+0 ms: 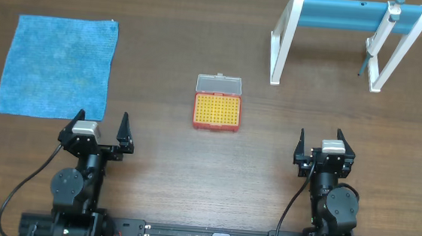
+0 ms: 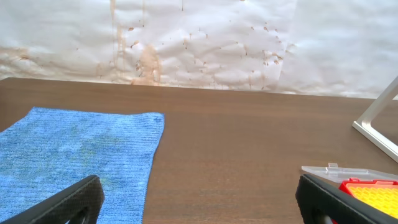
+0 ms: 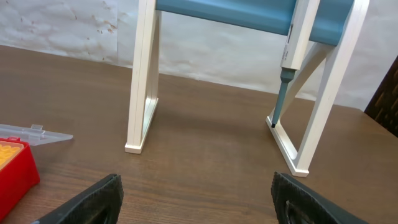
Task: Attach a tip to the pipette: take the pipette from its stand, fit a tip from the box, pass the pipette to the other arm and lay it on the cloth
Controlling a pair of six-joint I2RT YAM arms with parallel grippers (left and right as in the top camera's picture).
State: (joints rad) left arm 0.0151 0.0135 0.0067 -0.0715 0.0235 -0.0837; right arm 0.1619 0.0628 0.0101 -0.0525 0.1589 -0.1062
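The pipette hangs upright on the right end of its white and blue stand at the back right; in the right wrist view the pipette points down beside the stand's right leg. The red tip box with yellow tips lies at the table's middle, its clear lid folded back. The blue cloth lies flat at the back left. My left gripper rests open near the front, just in front of the cloth. My right gripper rests open near the front right, well short of the stand.
Bare brown tabletop lies between the cloth, the box and the stand. A white papered wall rises behind the table's far edge. The tip box and the cloth flank the left wrist view.
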